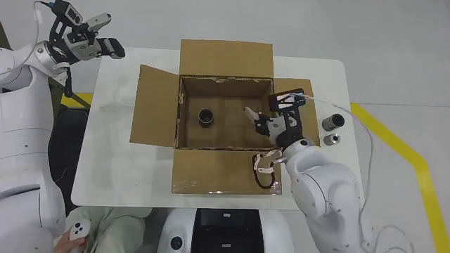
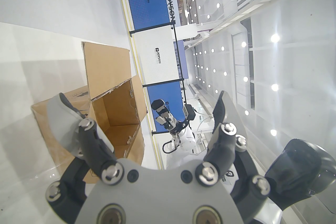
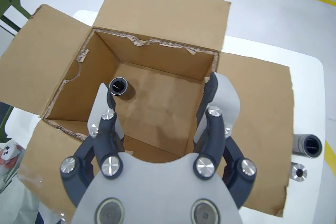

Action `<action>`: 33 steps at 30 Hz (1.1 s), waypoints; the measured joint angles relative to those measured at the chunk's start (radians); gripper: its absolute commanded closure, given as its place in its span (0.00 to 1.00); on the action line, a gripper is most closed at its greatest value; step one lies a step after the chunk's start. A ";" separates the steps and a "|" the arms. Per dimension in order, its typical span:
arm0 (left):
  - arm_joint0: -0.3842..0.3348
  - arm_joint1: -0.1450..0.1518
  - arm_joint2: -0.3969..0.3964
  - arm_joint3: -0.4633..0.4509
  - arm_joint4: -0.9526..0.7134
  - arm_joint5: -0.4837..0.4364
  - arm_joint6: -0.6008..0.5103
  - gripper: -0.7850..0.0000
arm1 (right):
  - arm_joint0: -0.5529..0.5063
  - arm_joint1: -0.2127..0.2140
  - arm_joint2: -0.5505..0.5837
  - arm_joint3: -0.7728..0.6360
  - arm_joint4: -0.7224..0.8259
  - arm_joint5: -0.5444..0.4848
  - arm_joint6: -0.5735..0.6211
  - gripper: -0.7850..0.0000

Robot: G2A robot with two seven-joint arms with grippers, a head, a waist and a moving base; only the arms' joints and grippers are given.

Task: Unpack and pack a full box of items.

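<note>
The box was plain brown corrugated cardboard, rectangular, its four flaps folded outward and its rim ragged where the paper had torn. On its bare floor, toward my left side, one cylinder stood on end: a short, dark metal sleeve with a hollow bore facing up. My right jaws were apart and held nothing, hanging over the right part of the opening near that wall, well apart from the cylinder. Nothing lay between them and it except open air inside the box. My left jaws were also apart and empty, held up off the far left corner of the counter, well away from the box. Beyond the box's right flap, which lay flat on the counter, two more metal pieces sat near each other: a larger sleeve standing upright with its dark top showing, and a smaller bright one on end, just nearer to me. The counter was smooth and white with rounded corners. The floor around it was pale grey and crossed by a yellow line. Past the box, the left wrist view showed blue and white panels on black frames under a white ceiling dotted with round lamps.
</note>
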 measured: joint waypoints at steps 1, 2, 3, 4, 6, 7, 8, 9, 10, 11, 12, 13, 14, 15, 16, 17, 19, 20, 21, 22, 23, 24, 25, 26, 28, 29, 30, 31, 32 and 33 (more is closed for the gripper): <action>0.000 0.000 0.000 0.000 0.000 0.000 0.000 0.00 | -0.013 0.002 0.017 -0.008 -0.006 0.001 -0.002 0.16; 0.000 0.000 0.000 0.000 0.000 0.000 0.000 0.00 | -0.030 0.005 0.041 -0.020 -0.010 0.003 -0.002 0.16; 0.000 0.000 0.000 0.000 0.000 0.000 0.000 0.00 | -0.043 0.007 0.060 -0.028 -0.014 0.003 -0.001 0.16; 0.000 0.000 0.000 0.000 0.000 0.000 0.000 0.00 | -0.060 0.011 0.088 -0.041 -0.022 0.001 0.003 0.16; 0.000 0.000 0.000 0.000 0.000 0.000 0.000 0.00 | -0.087 0.015 0.129 -0.061 -0.028 -0.003 0.008 0.16; 0.000 0.000 0.000 0.000 0.000 0.000 0.000 0.00 | -0.105 0.018 0.156 -0.074 -0.028 -0.006 0.010 0.16; 0.000 0.000 0.000 0.000 0.000 0.000 0.000 0.00 | -0.117 0.019 0.175 -0.081 -0.027 -0.005 0.010 0.16; 0.000 0.000 0.000 0.000 0.000 0.000 0.000 0.00 | -0.129 0.021 0.194 -0.087 -0.025 -0.002 0.009 0.16; 0.000 0.000 0.000 0.000 0.000 0.000 0.000 0.00 | -0.143 0.022 0.218 -0.092 -0.024 0.007 0.006 0.16; 0.000 0.000 0.000 0.000 0.000 0.000 0.000 0.00 | -0.152 0.023 0.236 -0.095 -0.021 0.013 0.003 0.17; 0.000 0.000 0.000 0.000 0.000 0.000 0.000 0.00 | -0.161 0.024 0.253 -0.096 -0.019 0.021 0.001 0.16; 0.000 0.000 0.000 0.000 0.000 0.000 0.000 0.00 | -0.168 0.024 0.270 -0.096 -0.018 0.029 -0.002 0.16; 0.000 0.000 0.000 0.000 0.000 0.000 0.000 0.00 | -0.176 0.025 0.292 -0.093 -0.015 0.039 -0.003 0.16; 0.000 0.000 0.000 0.000 0.000 0.000 0.000 0.00 | -0.180 0.026 0.308 -0.090 -0.010 0.045 -0.004 0.16; 0.000 0.000 0.000 0.000 0.000 0.000 0.000 0.00 | -0.183 0.026 0.324 -0.086 -0.004 0.050 -0.004 0.16; 0.000 0.000 0.000 0.000 0.000 0.000 0.000 0.00 | -0.186 0.027 0.345 -0.081 0.004 0.054 -0.003 0.16; 0.000 0.000 0.000 0.000 0.000 0.000 0.000 0.00 | -0.191 0.028 0.376 -0.073 0.020 0.057 -0.002 0.16; 0.000 0.000 0.000 0.000 0.000 0.000 0.000 0.00 | -0.195 0.029 0.396 -0.065 0.029 0.059 0.000 0.16; 0.000 0.000 0.000 0.000 0.000 0.000 0.000 0.00 | -0.197 0.029 0.409 -0.059 0.038 0.059 0.001 0.17; 0.000 0.000 0.000 0.000 0.000 0.000 0.000 0.00 | -0.198 0.030 0.422 -0.050 0.047 0.060 0.003 0.17; 0.000 0.000 0.000 0.000 0.000 0.000 0.000 0.00 | -0.200 0.031 0.438 -0.038 0.057 0.060 0.006 0.17; 0.000 0.000 0.000 0.000 0.000 0.000 0.000 0.00 | -0.200 0.031 0.449 -0.028 0.065 0.060 0.008 0.18; 0.000 0.000 0.000 0.000 0.000 0.000 0.000 0.00 | -0.201 0.032 0.458 -0.018 0.073 0.060 0.010 0.18; 0.000 0.000 0.000 0.000 0.000 0.000 0.000 0.00 | -0.202 0.032 0.469 -0.003 0.082 0.060 0.012 0.19; 0.000 0.000 0.000 0.000 0.000 0.000 0.000 0.00 | -0.201 0.033 0.484 0.022 0.100 0.065 0.014 0.20; 0.000 0.000 0.000 0.000 0.000 0.000 0.000 0.00 | -0.200 0.033 0.494 0.040 0.110 0.069 0.014 0.21; 0.000 0.000 0.000 0.000 0.000 0.000 0.000 0.00 | -0.198 0.033 0.501 0.054 0.120 0.071 0.012 0.21; 0.000 0.000 0.000 0.000 0.000 0.000 0.000 0.00 | -0.196 0.034 0.507 0.068 0.129 0.070 0.009 0.22; 0.000 0.000 0.000 0.000 0.000 0.000 0.000 0.00 | -0.195 0.034 0.513 0.085 0.137 0.067 0.003 0.23; 0.000 0.000 0.000 0.000 0.000 0.000 0.000 0.00 | -0.194 0.035 0.516 0.098 0.144 0.065 -0.001 0.25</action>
